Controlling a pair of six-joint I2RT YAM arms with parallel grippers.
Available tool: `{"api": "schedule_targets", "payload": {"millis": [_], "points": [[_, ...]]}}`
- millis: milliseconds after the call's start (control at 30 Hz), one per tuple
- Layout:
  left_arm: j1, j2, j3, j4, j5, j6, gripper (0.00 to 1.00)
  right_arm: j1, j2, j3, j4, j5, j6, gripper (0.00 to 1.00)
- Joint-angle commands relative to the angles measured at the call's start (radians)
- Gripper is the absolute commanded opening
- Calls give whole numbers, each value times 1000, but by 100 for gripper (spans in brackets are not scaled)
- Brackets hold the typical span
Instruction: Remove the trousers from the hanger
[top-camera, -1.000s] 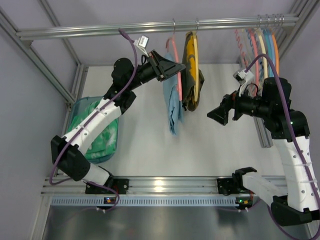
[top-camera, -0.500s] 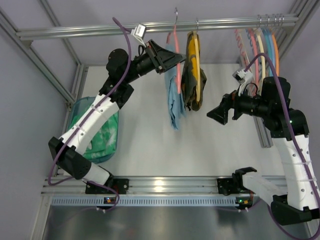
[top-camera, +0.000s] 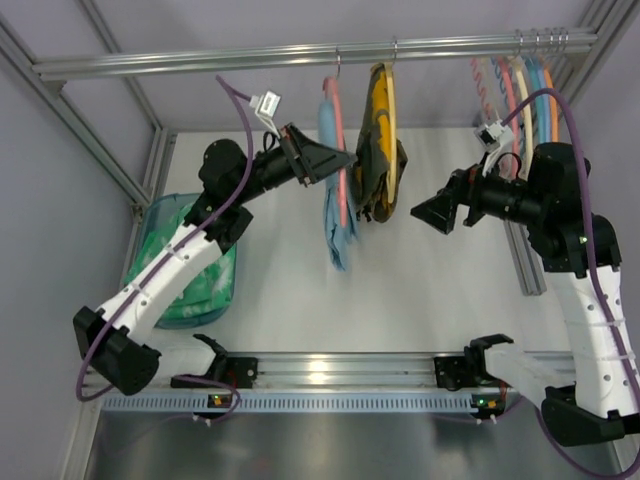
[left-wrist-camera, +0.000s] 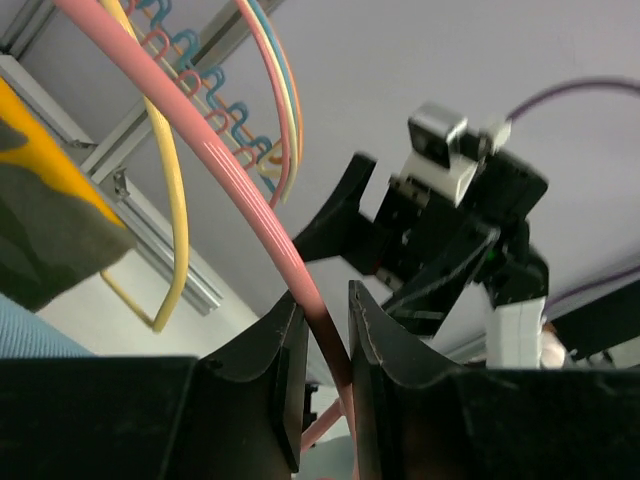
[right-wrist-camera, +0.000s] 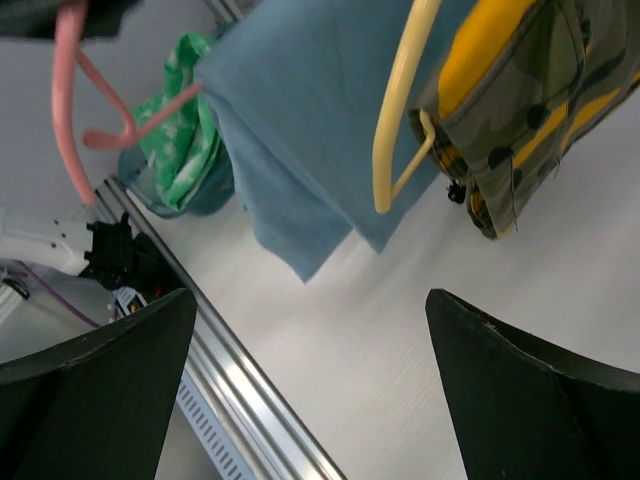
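Hanging over the thin salmon-pink hanger (top-camera: 341, 140) with a silver metal hook, lifted off the aluminium rail (top-camera: 200, 62) just left of a yellow hanger (top-camera: 391, 120) bearing a yellow-and-dark patterned garment (top-camera: 372, 180): plain light blue soft cloth trousers (top-camera: 337, 215), folded across the bar and dangling above the white table (top-camera: 280, 280). Long axis judged vertical, loose ends pointing down at the table; hanger itself seen edge-on from above, running from near the rail towards the near side. Left gripper (left-wrist-camera: 322, 310) pinching the pink bar between nearly closed fingers (left-wrist-camera: 270, 350), steadying it. Right gripper (right-wrist-camera: 310, 330) spread wide, holding nothing, facing the cloth from the right and well apart from it. Likely light, limp and easy to slide, not fragile, yet prone to bunching and to dragging the hanger along. Best taken by the hanging blue fold below the bar, on the side facing the open fingers, then drawn sideways with the pink bar kept pinned.
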Motion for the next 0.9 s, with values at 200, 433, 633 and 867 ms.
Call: {"api": "schedule_targets", "payload": {"millis": [200,433,633,867], "points": [[-114,-269,-240,259,32,374,0,70,99,138,275,-29,198,99],[-158,-351,-360,256,-16,530,0,81,172,126,439,-72,450,99],[-166,-351,-342,257,-83,581,0,148,235,153,545,-109,510,99],[-166,-329,-263,259,-157,549,0,271,327,230,551,-130,505,99]]}}
